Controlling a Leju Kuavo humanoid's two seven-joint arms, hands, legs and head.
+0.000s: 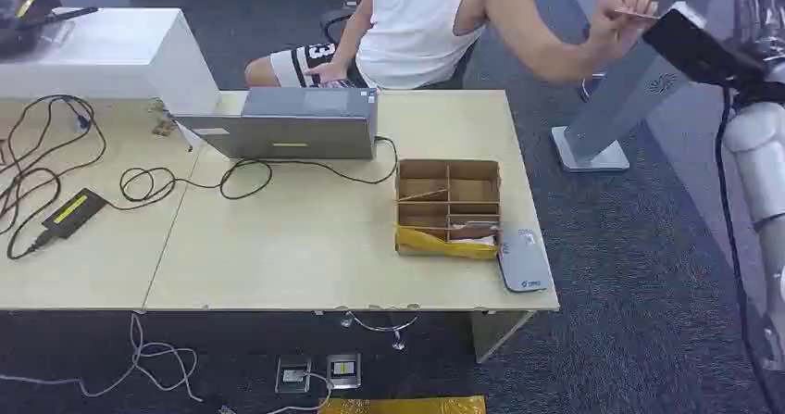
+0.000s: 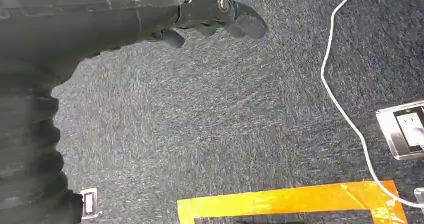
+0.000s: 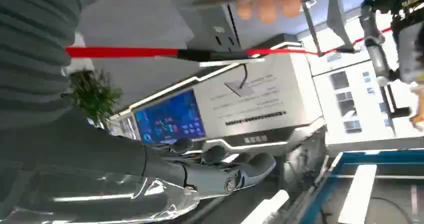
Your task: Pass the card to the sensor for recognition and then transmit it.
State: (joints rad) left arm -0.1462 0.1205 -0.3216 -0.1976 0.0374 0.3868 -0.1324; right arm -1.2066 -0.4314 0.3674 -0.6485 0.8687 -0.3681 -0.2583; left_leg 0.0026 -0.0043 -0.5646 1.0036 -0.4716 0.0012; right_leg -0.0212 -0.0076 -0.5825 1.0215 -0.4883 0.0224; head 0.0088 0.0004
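A person's hand (image 1: 622, 11) holds the thin tan card (image 1: 637, 13) far right; both robot hands, left hand (image 2: 210, 13) and right hand (image 3: 220, 171), hold nothing, fingers loosely extended.

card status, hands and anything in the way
Left hand hangs over carpet, empty. Right hand empty, fingers apart. Card in person's hand beside sensor stand. Nothing blocking.

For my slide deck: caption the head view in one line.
A seated person's hand holds a card above the grey sensor stand beside the desk.
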